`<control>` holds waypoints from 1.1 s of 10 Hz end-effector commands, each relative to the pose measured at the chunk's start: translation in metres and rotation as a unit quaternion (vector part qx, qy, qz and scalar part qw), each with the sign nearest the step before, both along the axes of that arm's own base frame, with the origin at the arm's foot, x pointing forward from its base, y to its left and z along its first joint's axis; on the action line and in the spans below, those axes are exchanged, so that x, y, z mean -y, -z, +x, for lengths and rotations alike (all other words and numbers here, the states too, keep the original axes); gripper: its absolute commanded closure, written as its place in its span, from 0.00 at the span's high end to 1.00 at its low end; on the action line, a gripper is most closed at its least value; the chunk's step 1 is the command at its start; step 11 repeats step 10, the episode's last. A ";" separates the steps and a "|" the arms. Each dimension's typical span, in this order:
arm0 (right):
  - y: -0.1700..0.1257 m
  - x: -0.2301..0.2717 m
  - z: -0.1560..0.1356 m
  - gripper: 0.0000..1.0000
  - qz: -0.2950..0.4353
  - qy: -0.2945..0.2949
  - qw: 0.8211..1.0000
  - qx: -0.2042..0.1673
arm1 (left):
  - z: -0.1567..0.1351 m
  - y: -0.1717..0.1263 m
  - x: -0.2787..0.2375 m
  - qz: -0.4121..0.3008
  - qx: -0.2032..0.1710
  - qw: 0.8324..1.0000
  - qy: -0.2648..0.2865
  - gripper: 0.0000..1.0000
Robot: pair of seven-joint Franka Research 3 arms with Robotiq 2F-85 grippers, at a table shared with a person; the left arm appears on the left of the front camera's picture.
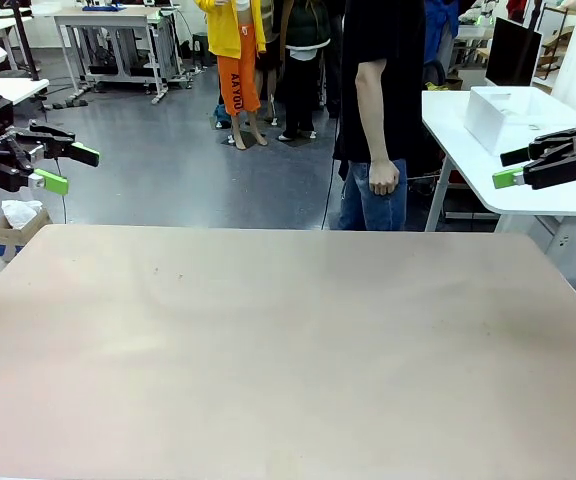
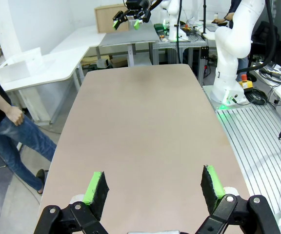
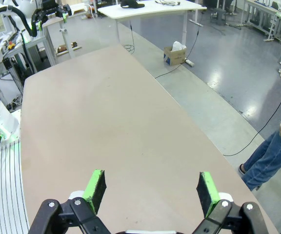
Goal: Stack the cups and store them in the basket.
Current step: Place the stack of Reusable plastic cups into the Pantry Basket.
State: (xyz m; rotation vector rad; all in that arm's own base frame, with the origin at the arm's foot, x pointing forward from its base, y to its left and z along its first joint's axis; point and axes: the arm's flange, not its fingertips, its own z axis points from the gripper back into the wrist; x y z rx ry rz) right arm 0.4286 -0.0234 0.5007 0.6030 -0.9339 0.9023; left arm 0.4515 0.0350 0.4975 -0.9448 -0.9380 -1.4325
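Observation:
No cups and no basket are in view. My left gripper [image 1: 70, 168] hovers open above the table's far left corner, nothing between its green pads; in its own wrist view [image 2: 154, 187] the fingers stand wide apart over bare tabletop. My right gripper [image 1: 509, 168] hangs open off the far right side, also holding nothing, and its wrist view [image 3: 151, 187] shows spread fingers above the bare table. Each wrist view catches the other gripper far off: the right one [image 2: 127, 17] and the left one [image 3: 50, 14].
The beige table [image 1: 288, 350] is bare. A person [image 1: 378, 100] stands at its far edge, a hand [image 1: 381, 178] hanging closed at their side. A white open box [image 1: 513, 115] sits on a white side table [image 1: 568, 190] at the far right.

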 end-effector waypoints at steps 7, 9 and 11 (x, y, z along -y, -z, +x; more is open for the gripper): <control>-0.003 -0.002 0.001 1.00 0.016 0.006 1.000 -0.002 | -0.002 -0.003 0.001 0.006 -0.005 1.000 -0.005 1.00; -0.003 -0.002 0.001 1.00 0.016 0.006 1.000 -0.002 | -0.002 -0.003 0.001 0.006 -0.005 1.000 -0.005 1.00; -0.003 -0.002 0.001 1.00 0.016 0.006 1.000 -0.002 | -0.002 -0.003 0.001 0.006 -0.005 1.000 -0.005 1.00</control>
